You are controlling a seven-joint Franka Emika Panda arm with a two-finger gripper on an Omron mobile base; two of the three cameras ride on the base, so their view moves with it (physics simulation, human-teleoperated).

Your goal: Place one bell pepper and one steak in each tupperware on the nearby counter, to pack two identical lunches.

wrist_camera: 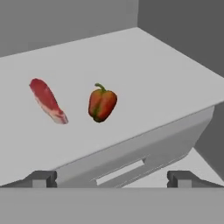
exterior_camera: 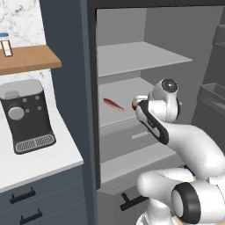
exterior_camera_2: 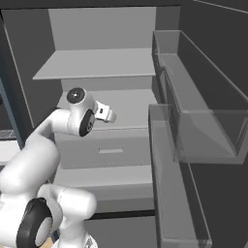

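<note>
A red steak and a red-orange bell pepper lie side by side on a grey fridge shelf. From the left base view the steak rests on the middle shelf, and a bit of the bell pepper peeks out beside the hand. My gripper hovers in front of the shelf edge, short of both foods, open with nothing between its fingertips. The hand reaches into the fridge. The counter lies to the left. The tupperware is out of view.
A drawer front sits just below the shelf. Another shelf hangs above it. The open fridge door's clear bins stand on the right. A coffee machine stands on the counter under a wooden wall shelf.
</note>
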